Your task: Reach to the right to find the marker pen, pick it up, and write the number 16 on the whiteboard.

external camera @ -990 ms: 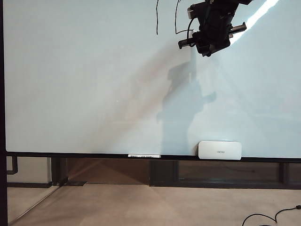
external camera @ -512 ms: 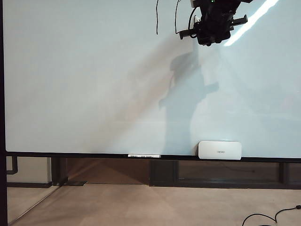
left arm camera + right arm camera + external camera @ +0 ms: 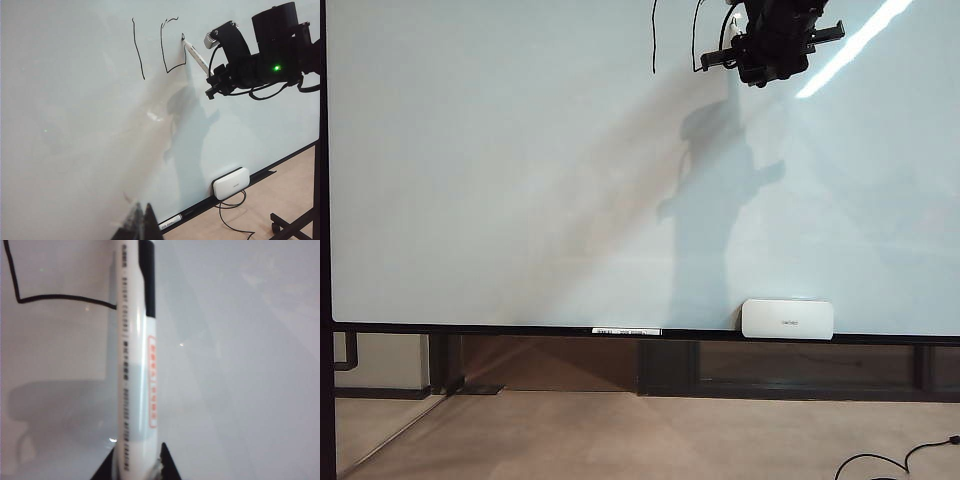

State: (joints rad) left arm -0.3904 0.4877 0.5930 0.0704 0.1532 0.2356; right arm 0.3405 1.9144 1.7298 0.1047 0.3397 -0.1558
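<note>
Marker pen (image 3: 196,57) in right end effector (image 3: 212,65) touches whiteboard (image 3: 75,125).

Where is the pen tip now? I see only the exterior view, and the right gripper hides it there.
Observer: In the left wrist view the marker pen has its tip on the whiteboard, at the open loop of the 6 in the number 16.
Operator: Is the pen held well?
Observer: The right wrist view shows the right gripper shut on the barrel.
Operator: And the left gripper?
Observer: The left gripper is low, far below the writing; only its tips show.
</note>
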